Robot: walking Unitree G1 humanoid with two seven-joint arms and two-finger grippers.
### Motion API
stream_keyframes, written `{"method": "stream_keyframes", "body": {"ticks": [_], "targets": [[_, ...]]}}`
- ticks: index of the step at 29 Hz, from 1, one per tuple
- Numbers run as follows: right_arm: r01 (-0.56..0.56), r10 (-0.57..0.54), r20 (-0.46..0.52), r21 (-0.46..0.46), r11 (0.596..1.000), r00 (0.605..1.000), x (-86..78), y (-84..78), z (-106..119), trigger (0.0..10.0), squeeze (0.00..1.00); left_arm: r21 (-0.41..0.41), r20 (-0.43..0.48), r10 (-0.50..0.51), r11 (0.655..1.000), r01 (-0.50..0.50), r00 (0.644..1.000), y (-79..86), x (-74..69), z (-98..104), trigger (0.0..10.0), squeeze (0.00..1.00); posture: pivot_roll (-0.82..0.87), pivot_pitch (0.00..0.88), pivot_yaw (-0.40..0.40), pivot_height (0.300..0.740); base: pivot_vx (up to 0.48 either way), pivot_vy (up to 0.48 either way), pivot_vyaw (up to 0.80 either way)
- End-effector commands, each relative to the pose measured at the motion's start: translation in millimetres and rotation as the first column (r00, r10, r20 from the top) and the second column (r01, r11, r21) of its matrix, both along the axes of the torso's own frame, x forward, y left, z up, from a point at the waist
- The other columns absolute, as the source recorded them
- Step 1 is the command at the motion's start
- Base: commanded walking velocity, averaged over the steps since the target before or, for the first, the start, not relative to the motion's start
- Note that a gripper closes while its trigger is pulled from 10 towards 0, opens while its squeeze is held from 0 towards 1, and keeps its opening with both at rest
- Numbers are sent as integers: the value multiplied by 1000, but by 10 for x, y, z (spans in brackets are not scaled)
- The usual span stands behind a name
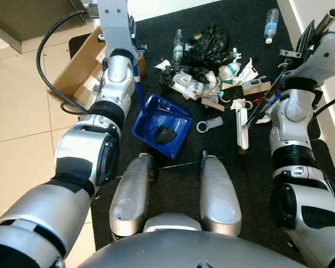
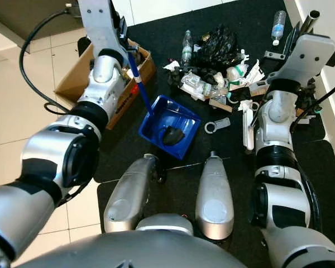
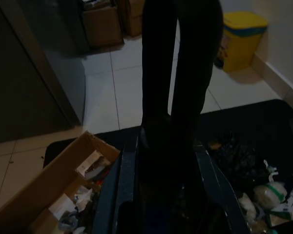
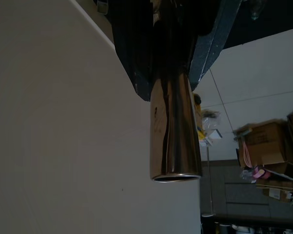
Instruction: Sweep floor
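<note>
Blue dustpan (image 1: 162,131) on black mat (image 1: 173,25), handle in left fingers (image 3: 158,73); right fingers (image 4: 136,53) clamp metal pole (image 4: 176,131); litter pile (image 1: 212,72) beyond.

My two head views look steeply down, sharing the blue dustpan (image 1: 162,133). Left wrist view faces the cardboard box (image 3: 44,195) beyond it.

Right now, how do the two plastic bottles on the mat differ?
The bottle by the trash pile touches the heap's left edge beside the black bag; the bottle near the wall lies alone, apart from the heap. The first looks darker with a green label; the second is clear with a blue-and-white label. Both are small plastic bottles on the black mat, beyond the blue dustpan.
</note>
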State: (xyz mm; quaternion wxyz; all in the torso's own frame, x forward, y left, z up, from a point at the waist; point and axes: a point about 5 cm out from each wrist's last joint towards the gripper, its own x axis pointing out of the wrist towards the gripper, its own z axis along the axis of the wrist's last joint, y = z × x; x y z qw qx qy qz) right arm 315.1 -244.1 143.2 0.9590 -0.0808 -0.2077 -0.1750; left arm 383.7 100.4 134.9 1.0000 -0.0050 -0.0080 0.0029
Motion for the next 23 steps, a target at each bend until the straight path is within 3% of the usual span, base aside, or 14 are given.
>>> {"method": "stream_keyframes", "body": {"ticks": [1, 13, 23], "targets": [[-9, 9, 0, -9, 1000, 1000, -32, 22, -13, 10000, 0, -13, 10, 0, 1000, 0, 1000, -39, 6, 27, 10000, 0, -45, 286, 141, 740, 0, 0, 0], [-5, 5, 0, -6, 1000, 1000, -50, 2, -13, 10000, 0, 13, 2, 20, 1000, -20, 1000, -11, -18, -31, 10000, 0, -49, 280, 137, 740, 0, 0, 0], [-22, 22, 15, 2, 1000, 1000, -22, 27, 19, 10000, 0, 72, -55, -29, 997, 33, 998, -68, -237, -400, 10000, 0, -38, 270, 125, 740, 0, 0, 0]]}}
